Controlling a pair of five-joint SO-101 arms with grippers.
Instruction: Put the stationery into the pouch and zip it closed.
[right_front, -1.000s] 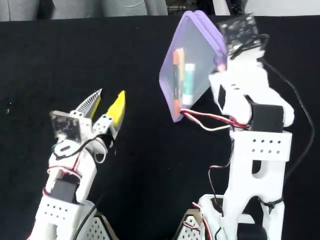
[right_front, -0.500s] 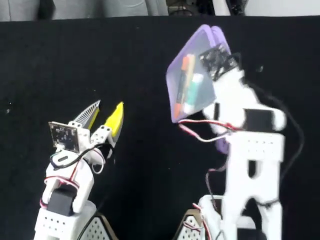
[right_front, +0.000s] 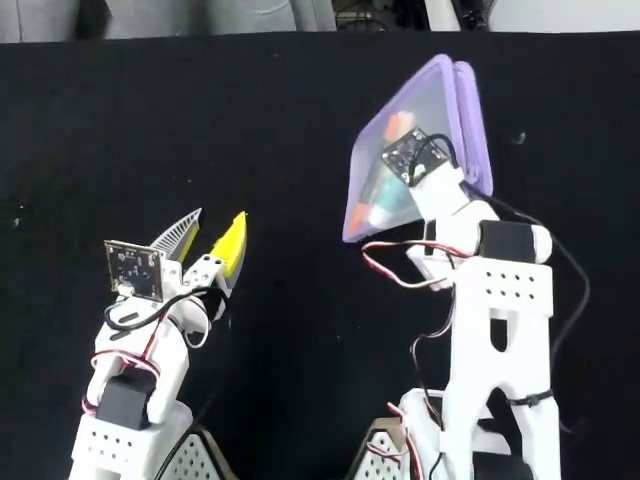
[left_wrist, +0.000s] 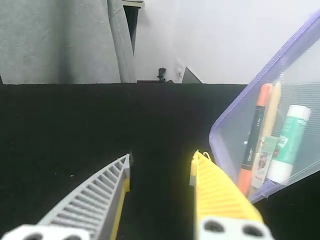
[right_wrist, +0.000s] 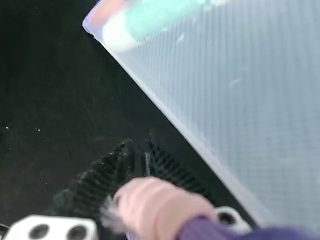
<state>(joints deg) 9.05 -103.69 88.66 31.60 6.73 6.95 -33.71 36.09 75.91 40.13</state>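
Note:
A clear pouch (right_front: 425, 105) with purple edging hangs tilted in the air over the table's right half. Inside it lie an orange pen (left_wrist: 255, 140), a pale stick beside it and a green glue stick (left_wrist: 290, 142), all slid to the lower corner. My right gripper (right_wrist: 137, 155) is shut on the pouch's pink pull (right_wrist: 160, 205), and the pouch wall (right_wrist: 240, 90) rises right above it. My left gripper (right_front: 212, 225) stands open and holds nothing at the front left, pointing toward the pouch (left_wrist: 295, 95) with its grey and yellow fingers (left_wrist: 215, 195) apart.
The black table (right_front: 200, 120) stretches back to a grey wall. Both arm bases stand at the front edge, and red and white wires (right_front: 400, 255) loop off the right arm below the pouch.
The right arm has lowered the pouch and turned it, so its contents slid toward the lower corner. The left arm barely shifted and stays open.

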